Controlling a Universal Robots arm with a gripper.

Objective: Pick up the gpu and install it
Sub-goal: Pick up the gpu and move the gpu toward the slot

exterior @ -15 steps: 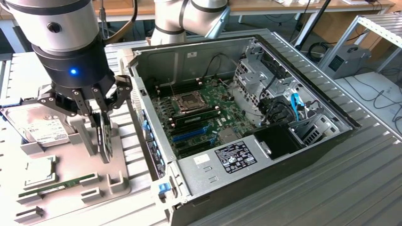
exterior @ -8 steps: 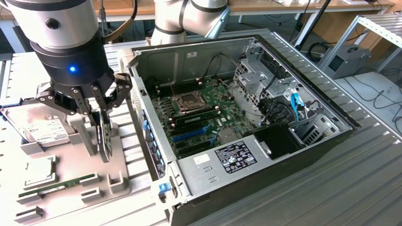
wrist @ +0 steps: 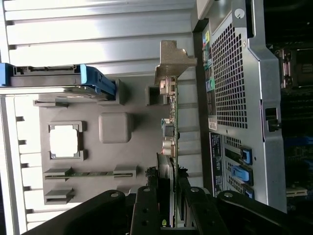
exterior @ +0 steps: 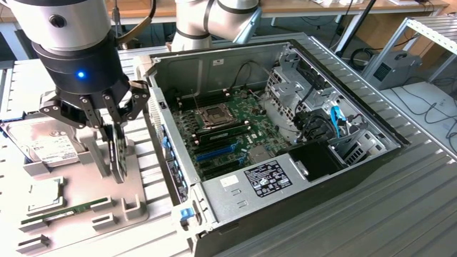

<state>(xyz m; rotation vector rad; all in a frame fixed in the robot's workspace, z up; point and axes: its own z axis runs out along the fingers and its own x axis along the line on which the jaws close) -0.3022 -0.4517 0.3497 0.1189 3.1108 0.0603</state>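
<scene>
The gpu (exterior: pixel 119 158) is a thin black card seen on edge, upright over the grey holder tray (exterior: pixel 136 187), to the exterior view's left of the open computer case (exterior: pixel 236 206). My gripper (exterior: pixel 114 134) comes down on it from above, with a finger pressed against each face of the card. In the wrist view the gpu (wrist: pixel 171 129) runs away from the fingers (wrist: pixel 145 208), and its silver end bracket (wrist: pixel 172 61) is at the far end. The motherboard (exterior: pixel 228 126) lies in the case with blue expansion slots (exterior: pixel 218 152).
On the grey tray lie a silver hard drive (exterior: pixel 46 144), a processor chip (exterior: pixel 44 198) and a green memory stick (exterior: pixel 64 210). The case's rear panel (wrist: pixel 234 98) stands close beside the card. The arm's base (exterior: pixel 207 21) is behind the case.
</scene>
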